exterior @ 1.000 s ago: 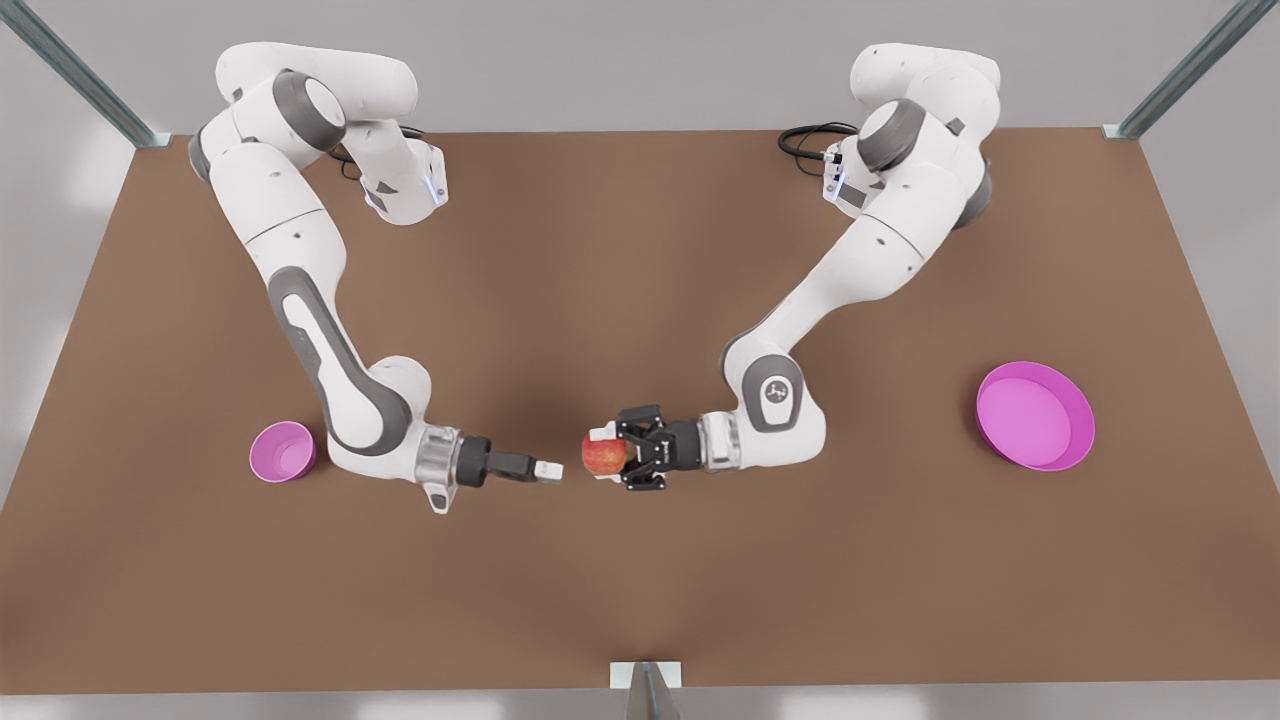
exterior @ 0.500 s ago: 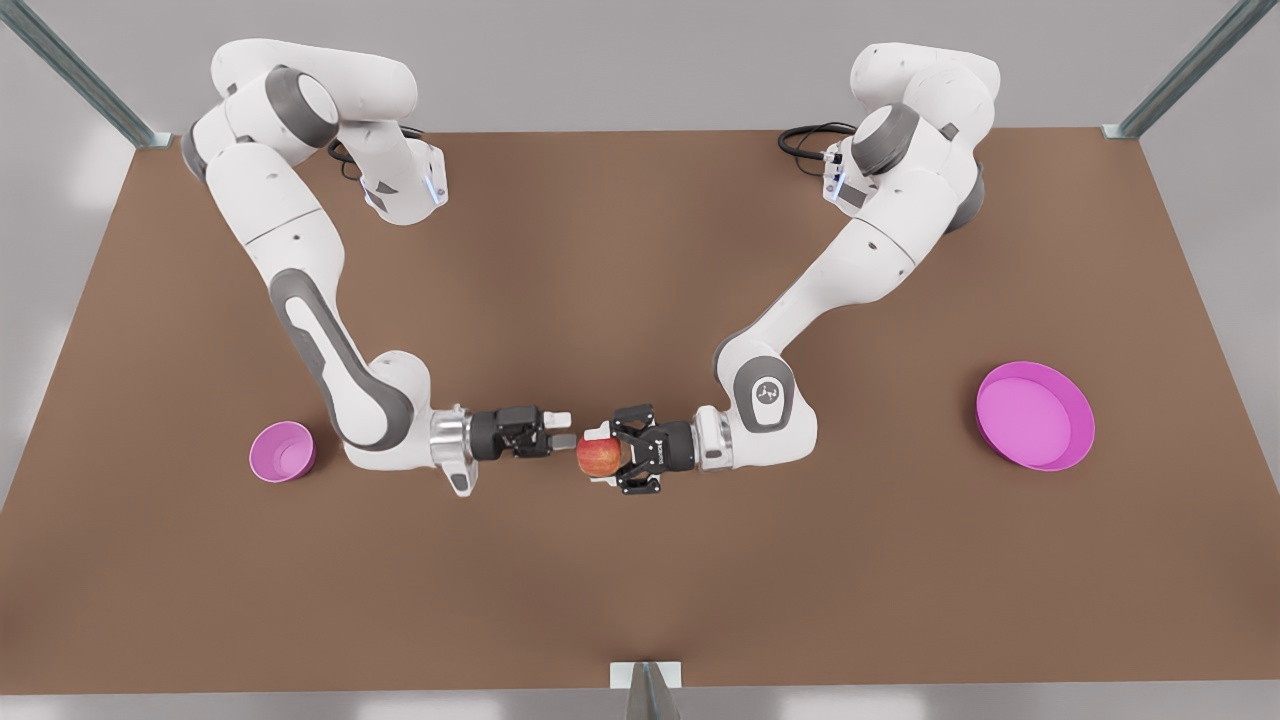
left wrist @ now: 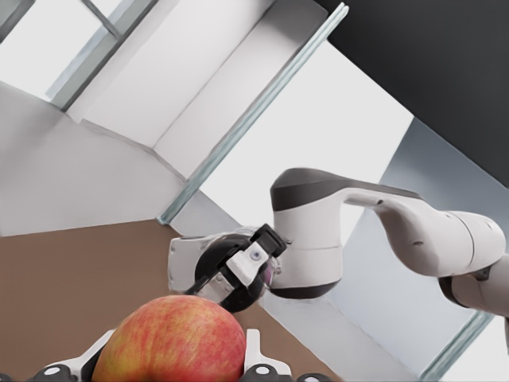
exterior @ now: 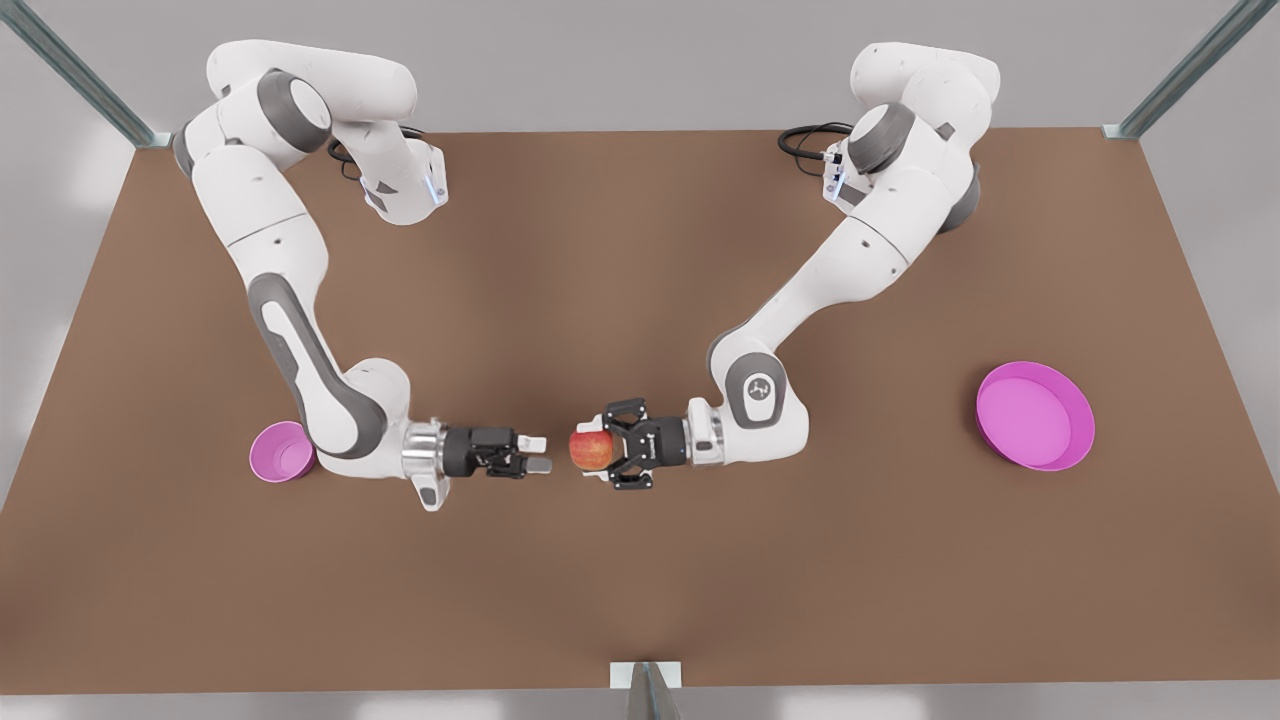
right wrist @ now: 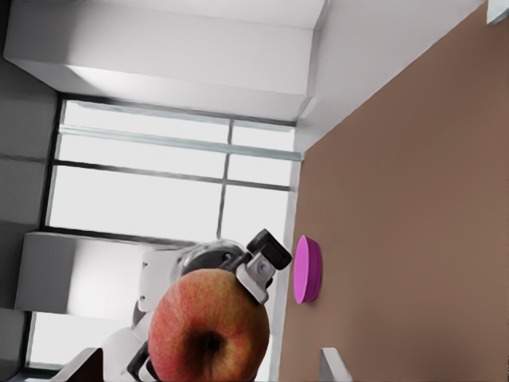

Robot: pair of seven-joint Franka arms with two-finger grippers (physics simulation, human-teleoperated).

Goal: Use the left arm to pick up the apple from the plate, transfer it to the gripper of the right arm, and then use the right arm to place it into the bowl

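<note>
Apple (exterior: 591, 450) being held above mid-bench (exterior: 640, 580) between two facing grippers.

The apple is being pinched by the left gripper (exterior: 590, 453)'s fingers, its dimpled end being pointed at the right gripper (exterior: 537, 454), whose fingers are being kept spread just short of it. The bowl (exterior: 282, 452) and plate (exterior: 1035, 415) are lying at opposite bench ends.

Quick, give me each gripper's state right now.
Left gripper: shut on the apple, held above the table.
Right gripper: open, holding nothing, facing the apple across a small gap.
</note>
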